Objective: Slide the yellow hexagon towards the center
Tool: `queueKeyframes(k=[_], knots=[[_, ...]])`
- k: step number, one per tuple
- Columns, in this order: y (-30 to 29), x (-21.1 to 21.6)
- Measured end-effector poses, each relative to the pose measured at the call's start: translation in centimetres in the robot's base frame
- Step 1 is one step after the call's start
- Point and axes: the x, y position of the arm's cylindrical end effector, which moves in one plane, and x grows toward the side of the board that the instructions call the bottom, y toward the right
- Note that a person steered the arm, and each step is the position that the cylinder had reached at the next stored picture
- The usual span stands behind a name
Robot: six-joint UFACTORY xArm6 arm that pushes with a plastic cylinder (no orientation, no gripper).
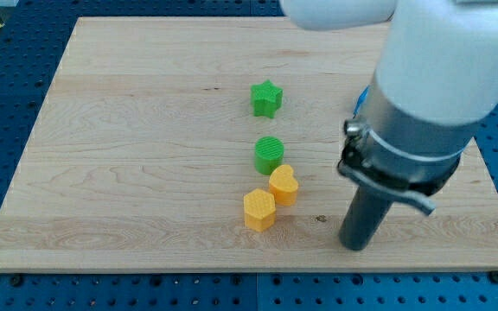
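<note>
The yellow hexagon [258,209] lies on the wooden board [145,155], below the board's middle. A yellow heart-shaped block [284,184] touches it at its upper right. A green cylinder [269,155] stands just above the heart. A green star [266,98] lies further toward the view's top. My tip [354,245] rests on the board to the right of the yellow hexagon, well apart from it, a little lower in the view.
The arm's white and grey body [430,78] fills the view's upper right and hides part of the board; something blue [363,98] peeks out at its left edge. A blue perforated table [7,95] surrounds the board.
</note>
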Motion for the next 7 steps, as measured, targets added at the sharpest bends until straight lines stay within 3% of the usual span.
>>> queueKeyframes(k=[4, 7], knots=[[-8.1, 0.3], [-7.9, -2.3]])
